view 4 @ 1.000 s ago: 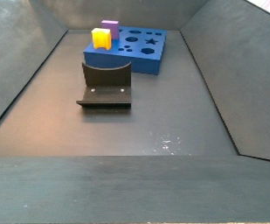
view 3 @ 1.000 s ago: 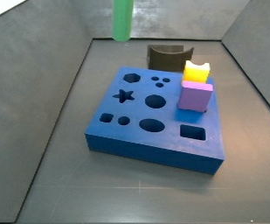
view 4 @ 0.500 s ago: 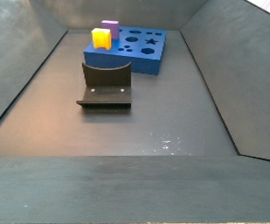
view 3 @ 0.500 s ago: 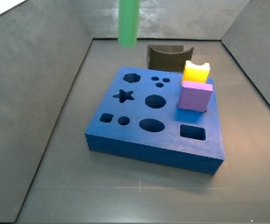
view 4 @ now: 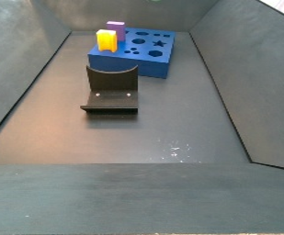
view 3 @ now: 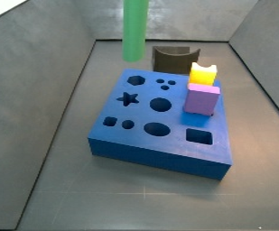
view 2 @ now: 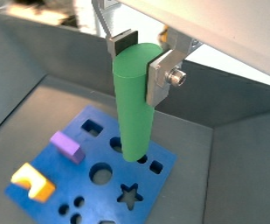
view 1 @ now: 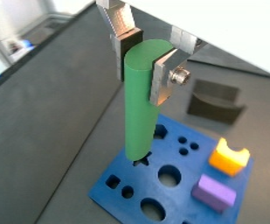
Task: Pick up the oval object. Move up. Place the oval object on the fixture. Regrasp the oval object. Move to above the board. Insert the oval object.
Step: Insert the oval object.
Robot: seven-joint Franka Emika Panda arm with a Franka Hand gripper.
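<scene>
In both wrist views my gripper (view 1: 147,57) (view 2: 141,57) is shut on one end of the oval object (view 1: 143,105) (view 2: 131,105), a smooth bright green peg hanging upright. Its free end hangs in the air over the blue board (view 1: 131,175) (view 2: 102,150), near the small round holes. In a side view the oval object (view 3: 135,32) comes down from above the frame over the far edge of the board (view 3: 135,149), and the gripper itself is out of that view. The dark fixture (view 3: 172,60) (view 4: 111,87) stands on the floor beside the board with nothing in its notch.
A yellow block (view 3: 202,74) (view 4: 107,39) and a purple cube (view 3: 202,99) (view 4: 116,26) stand on the board's edge near the fixture. Grey walls slope up around the floor on all sides.
The green peg has shifted sideways toward the board and come lower in the side view. Board, fixture and blocks have not moved.
</scene>
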